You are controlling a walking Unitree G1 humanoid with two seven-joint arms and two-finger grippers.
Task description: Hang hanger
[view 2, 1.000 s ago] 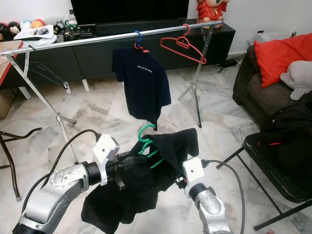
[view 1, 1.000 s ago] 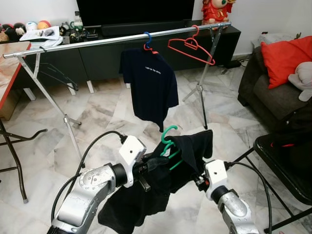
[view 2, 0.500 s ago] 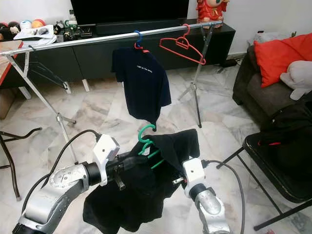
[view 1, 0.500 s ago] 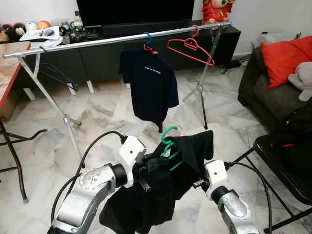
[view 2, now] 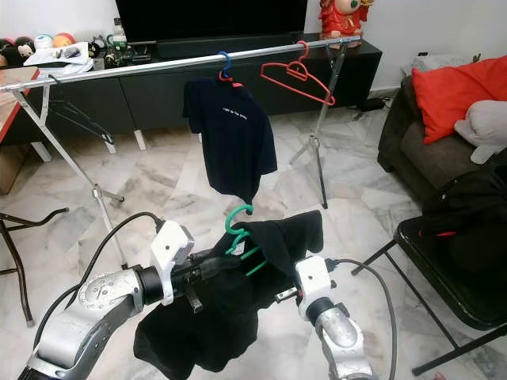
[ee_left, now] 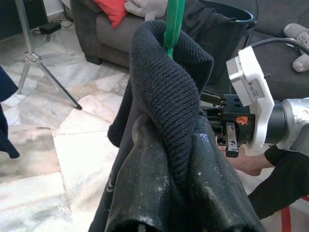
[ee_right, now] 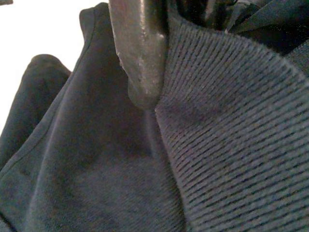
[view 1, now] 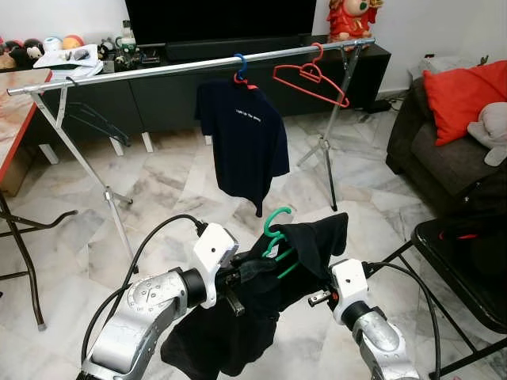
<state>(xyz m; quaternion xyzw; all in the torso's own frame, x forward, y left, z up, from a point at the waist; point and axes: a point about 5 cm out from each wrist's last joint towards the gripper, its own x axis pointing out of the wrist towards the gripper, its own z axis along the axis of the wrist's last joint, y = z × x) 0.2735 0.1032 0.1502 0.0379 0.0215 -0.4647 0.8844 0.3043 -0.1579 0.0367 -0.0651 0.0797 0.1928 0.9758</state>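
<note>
Left gripper [ee_left: 166,159] clenched on ribbed black shirt [view 1: 238,317] | green plastic hanger [view 1: 275,237] inside | right gripper [ee_right: 145,72] grip: on the shirt too | chrome rail [view 1: 158,70] far.

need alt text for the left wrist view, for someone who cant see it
The left gripper is shut on the ribbed collar of a black shirt, with a green hanger rising out of the collar. The right gripper sits just beyond the shirt, with marble floor and a sofa behind.

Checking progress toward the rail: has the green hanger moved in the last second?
No, barely. The green hanger sits about as far below the hanging navy shirt as before, low in front of the rail.
</note>
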